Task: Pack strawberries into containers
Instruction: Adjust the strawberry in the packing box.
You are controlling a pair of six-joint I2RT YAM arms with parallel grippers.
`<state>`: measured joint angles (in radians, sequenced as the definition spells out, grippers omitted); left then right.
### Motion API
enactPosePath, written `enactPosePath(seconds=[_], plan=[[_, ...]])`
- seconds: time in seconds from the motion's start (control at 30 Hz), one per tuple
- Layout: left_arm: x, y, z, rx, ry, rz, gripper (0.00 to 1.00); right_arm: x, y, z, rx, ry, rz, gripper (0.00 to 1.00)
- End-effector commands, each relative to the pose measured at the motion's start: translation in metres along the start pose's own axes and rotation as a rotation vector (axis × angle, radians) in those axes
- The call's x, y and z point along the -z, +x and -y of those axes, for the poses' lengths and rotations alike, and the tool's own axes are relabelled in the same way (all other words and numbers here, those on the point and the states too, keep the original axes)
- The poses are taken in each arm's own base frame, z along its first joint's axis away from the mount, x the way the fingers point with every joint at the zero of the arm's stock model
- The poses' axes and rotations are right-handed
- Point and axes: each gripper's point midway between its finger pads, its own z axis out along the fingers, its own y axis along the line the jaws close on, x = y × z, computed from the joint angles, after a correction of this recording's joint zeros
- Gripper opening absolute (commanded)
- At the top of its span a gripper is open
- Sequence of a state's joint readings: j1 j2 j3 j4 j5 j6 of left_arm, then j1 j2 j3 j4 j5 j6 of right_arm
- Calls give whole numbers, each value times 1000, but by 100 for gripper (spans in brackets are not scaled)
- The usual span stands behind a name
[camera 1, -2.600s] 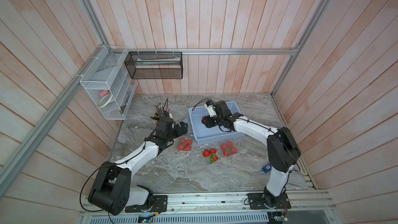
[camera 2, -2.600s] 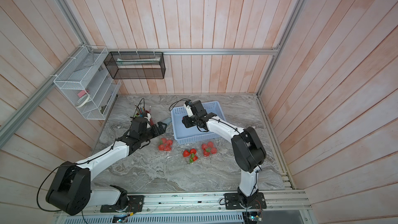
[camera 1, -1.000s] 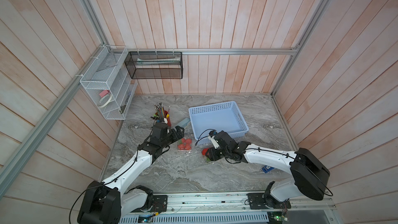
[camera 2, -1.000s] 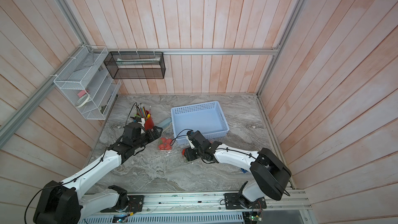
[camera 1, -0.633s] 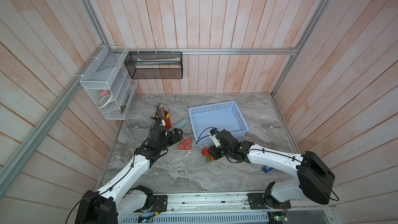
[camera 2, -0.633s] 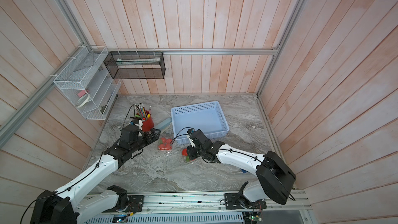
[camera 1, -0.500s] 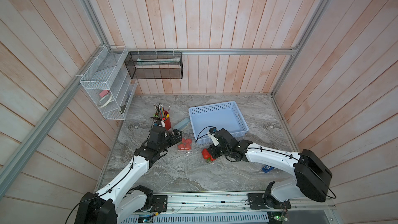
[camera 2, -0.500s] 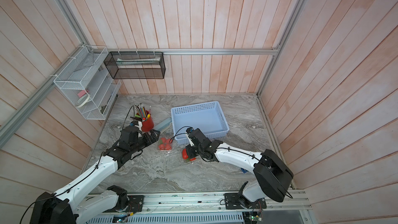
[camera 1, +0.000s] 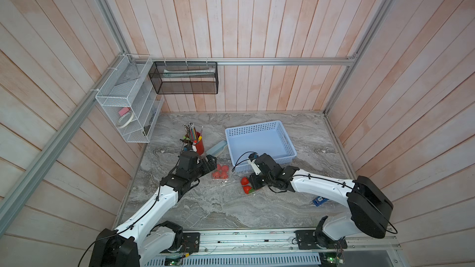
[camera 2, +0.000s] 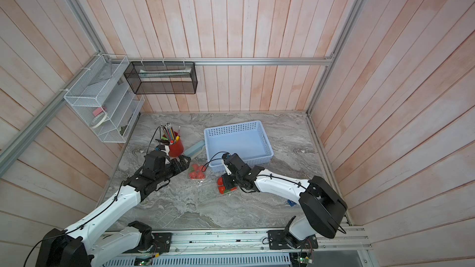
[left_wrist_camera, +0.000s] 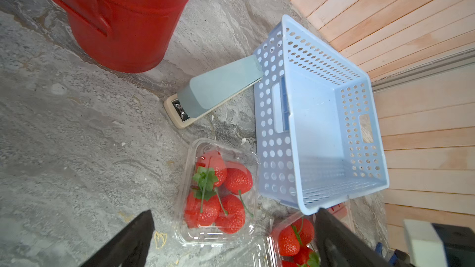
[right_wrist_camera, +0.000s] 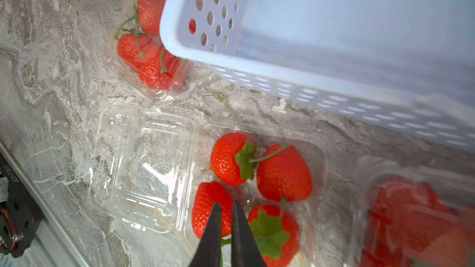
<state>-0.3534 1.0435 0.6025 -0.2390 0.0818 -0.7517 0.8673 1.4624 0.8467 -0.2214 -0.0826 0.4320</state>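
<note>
Three clear containers lie in front of the basket. The left container (left_wrist_camera: 190,229) (camera 1: 220,172) holds several strawberries (left_wrist_camera: 221,196). My left gripper (left_wrist_camera: 232,211) (camera 1: 209,164) stands open just short of it, touching nothing. The middle container (right_wrist_camera: 318,165) (camera 1: 246,184) has its lid (right_wrist_camera: 144,165) folded open and holds several strawberries (right_wrist_camera: 282,173). My right gripper (right_wrist_camera: 225,210) (camera 2: 227,182) hangs shut over one of these berries; a bit of green stem shows in the slit between its fingers. A third container (right_wrist_camera: 416,214) with berries is blurred beside it.
The light-blue basket (camera 1: 253,127) (camera 2: 232,127) stands right behind the containers, its near wall (right_wrist_camera: 205,8) close above them. A red pencil cup (camera 1: 199,145) (left_wrist_camera: 120,29) and a pale stapler (camera 1: 217,148) (left_wrist_camera: 218,88) sit behind my left gripper. A small blue item (camera 1: 318,200) lies under the right arm.
My right arm came out of the basket down to the middle container, and its jaws have closed. My left gripper has drawn back a little from the left container, still open.
</note>
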Motion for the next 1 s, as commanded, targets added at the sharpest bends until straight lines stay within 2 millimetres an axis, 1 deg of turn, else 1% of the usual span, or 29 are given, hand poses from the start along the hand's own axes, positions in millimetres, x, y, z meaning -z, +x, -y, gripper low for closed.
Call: enactPosePath(seconds=[0.0,0.07,0.13,0.2,0.27,0.43,0.5,0.57,0.63,0.7,0.87,0.97], plan=[[7,11,-6,-9,-4,-32,99,27,-32,4,-5,8,81,12],[10,15,-9,-8,-9,-37,100,35,-32,6,-5,8,82,11],[13,19,-12,-8,-14,-45,100,39,-26,1,7,-26,60,6],[14,22,-14,-12,-19,-59,100,40,-14,-10,14,-95,19,3],[14,25,-15,-17,-26,-74,100,40,4,-20,21,-140,-27,1],[12,33,-18,-18,-27,-100,100,33,46,-33,38,-179,-143,2],[11,35,-20,-13,-26,-106,99,28,59,-36,28,-194,-176,2],[11,37,-21,-7,-30,-111,99,22,69,-34,16,-194,-200,2],[11,38,-23,-2,-30,-112,99,17,71,-27,9,-159,-201,2],[11,40,-24,1,-31,-115,100,11,68,-21,8,-122,-195,2],[10,46,-28,5,-43,-137,99,-3,52,-7,-12,-69,-168,2],[9,52,-34,5,-60,-153,99,-7,42,2,-24,-52,-150,2]])
